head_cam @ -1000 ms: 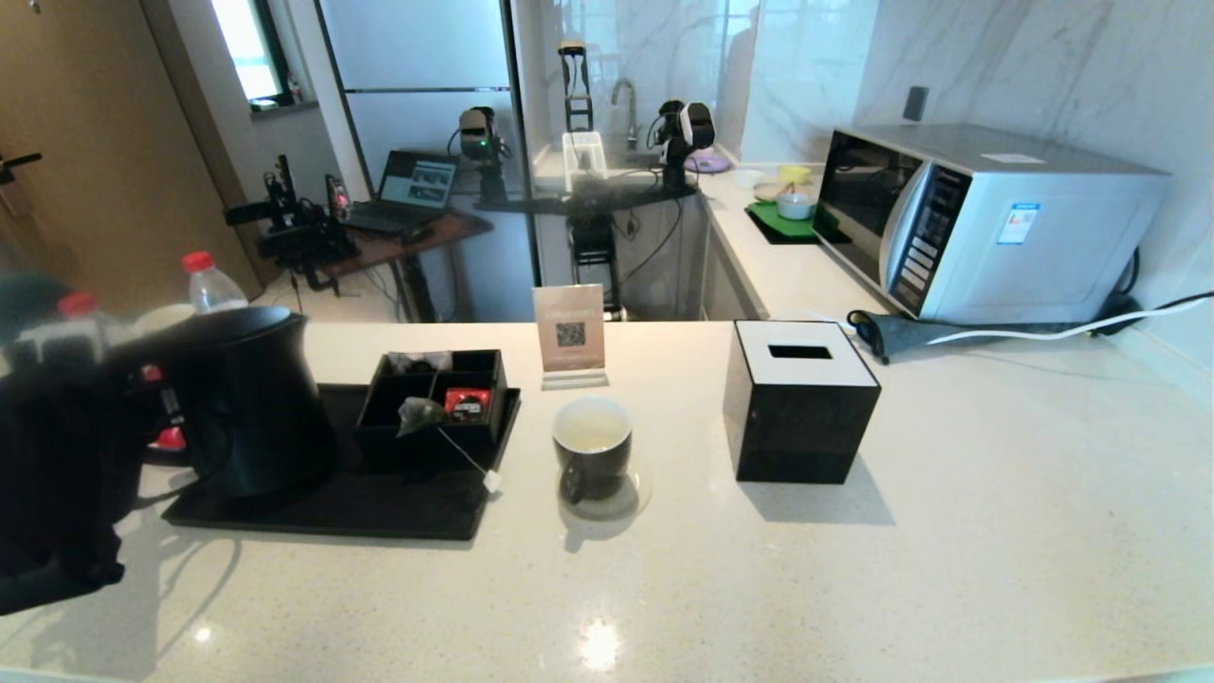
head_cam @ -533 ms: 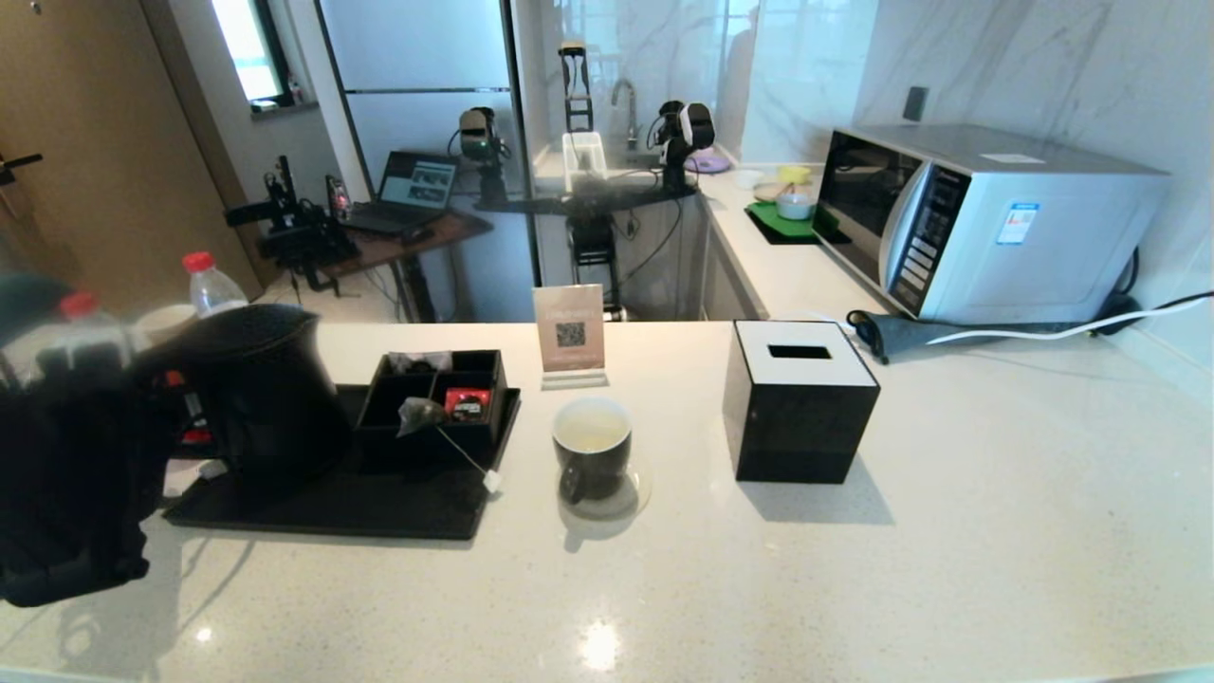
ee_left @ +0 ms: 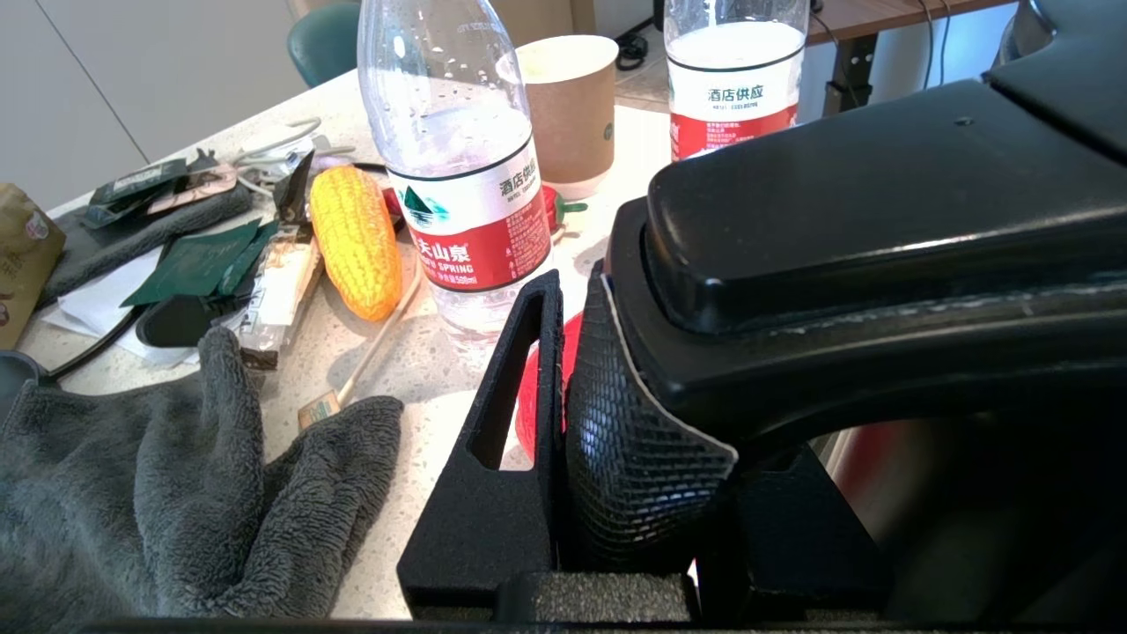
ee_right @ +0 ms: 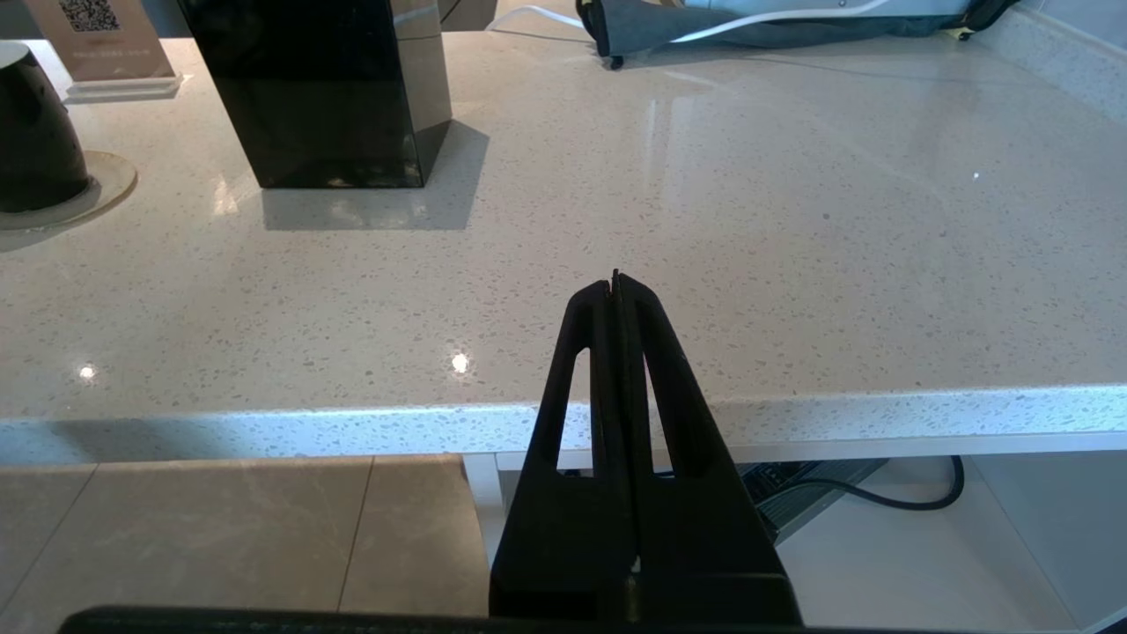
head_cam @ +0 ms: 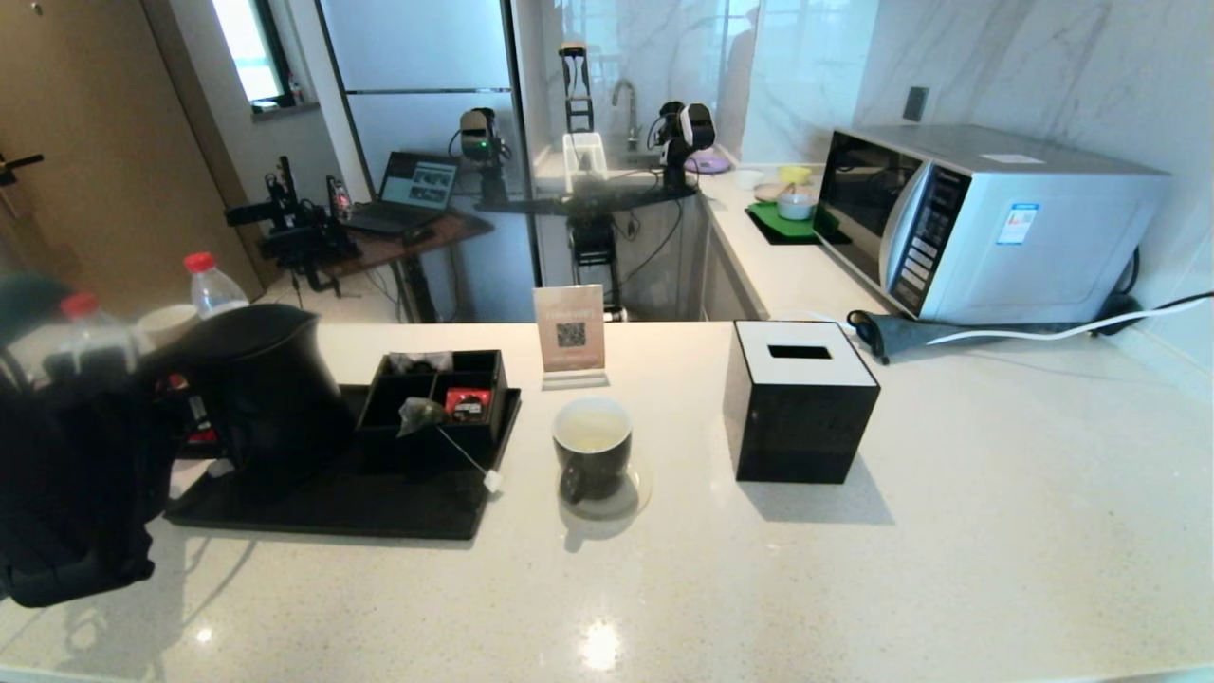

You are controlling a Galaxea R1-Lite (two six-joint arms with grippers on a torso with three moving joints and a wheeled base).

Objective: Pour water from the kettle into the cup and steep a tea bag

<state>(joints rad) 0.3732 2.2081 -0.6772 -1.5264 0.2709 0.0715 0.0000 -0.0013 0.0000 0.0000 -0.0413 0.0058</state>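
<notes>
The matte black kettle (head_cam: pixel 270 398) stands upright over the left end of the black tray (head_cam: pixel 379 507). My left gripper (head_cam: pixel 178 417) is shut on its looped handle (ee_left: pixel 880 264), and the mesh finger pad (ee_left: pixel 616 431) presses against the handle. The dark cup (head_cam: pixel 592 448) sits on a saucer right of the tray, with pale water (head_cam: pixel 592 434) inside. The grey-green tea bag (head_cam: pixel 417 415) rests on the organizer's front edge, its string running down to a white tag (head_cam: pixel 491 482). My right gripper (ee_right: pixel 615 283) is shut and empty at the counter's front edge, out of the head view.
A black organizer (head_cam: pixel 398 436) with a red packet (head_cam: pixel 468 403) sits on the tray. A QR sign (head_cam: pixel 570 332), a black tissue box (head_cam: pixel 800 403) and a microwave (head_cam: pixel 986 218) lie further right. Behind the kettle are red-capped bottles (ee_left: pixel 458 167), a paper cup (ee_left: pixel 568 106), toy corn (ee_left: pixel 355 238) and a grey towel (ee_left: pixel 176 493).
My left arm has carried the kettle a little to the right over the tray and it now stands more upright. Cup, tea bag and right gripper have not moved.
</notes>
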